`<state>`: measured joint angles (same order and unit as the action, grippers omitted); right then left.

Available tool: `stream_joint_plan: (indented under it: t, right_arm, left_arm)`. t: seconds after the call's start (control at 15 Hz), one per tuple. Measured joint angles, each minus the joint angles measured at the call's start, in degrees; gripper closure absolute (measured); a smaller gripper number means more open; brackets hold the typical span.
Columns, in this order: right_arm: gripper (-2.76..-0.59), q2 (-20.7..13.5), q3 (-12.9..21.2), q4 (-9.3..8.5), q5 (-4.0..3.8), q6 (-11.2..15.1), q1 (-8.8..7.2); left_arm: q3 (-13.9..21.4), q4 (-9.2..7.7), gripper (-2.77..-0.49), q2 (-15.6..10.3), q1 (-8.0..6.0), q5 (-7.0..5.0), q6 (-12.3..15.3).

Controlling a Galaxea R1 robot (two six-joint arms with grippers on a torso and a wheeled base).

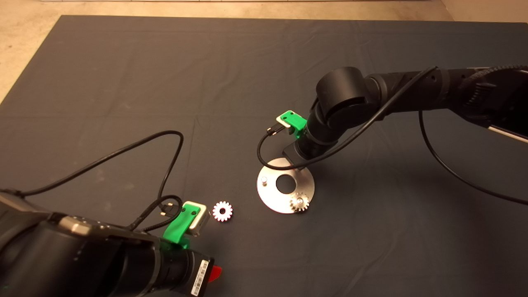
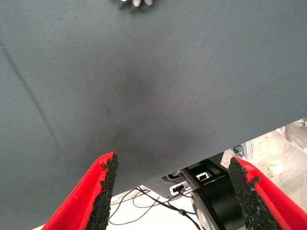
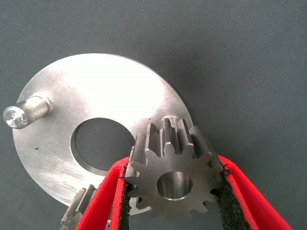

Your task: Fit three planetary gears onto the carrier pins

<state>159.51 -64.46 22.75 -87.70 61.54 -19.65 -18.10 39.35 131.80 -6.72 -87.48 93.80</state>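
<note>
Planetary gears, small toothed grey-steel wheels: from above, one [image 1: 300,203] sits on a pin at the near edge of the shiny round carrier disc [image 1: 268,194], another [image 1: 222,211] lies loose on the dark mat to its left, beside the parked left pincer [image 1: 214,273]. Its wrist view shows the fingers spread, released. The right pincer [image 3: 175,191] grips a third gear [image 3: 175,184] by its toothed flanks above the disc, a bare silver pin [image 3: 29,110] nearby. Stiff, dense and likely slippery, it seems best held across the teeth.
</note>
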Motion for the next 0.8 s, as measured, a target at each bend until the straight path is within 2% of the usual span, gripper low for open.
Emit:
stream_joint_plan:
  t: [0.2,0.47,0.8]
  right_arm:
    - [-1.03,-0.17,-0.06,0.12,-0.06,0.00,0.15]
    - [-1.03,-0.17,-0.22,0.26,-0.04,-0.07,1.11]
    - [-1.03,-0.15,-0.62,0.38,0.06,-0.17,1.08]
  left_arm:
    - [0.00,0.00,-1.62,-0.09,0.00,0.00,0.01]
    - [0.00,0.00,-1.62,-0.39,0.00,0.00,-0.01]
    - [0.00,-0.02,-1.62,-0.59,0.00,0.01,0.01]
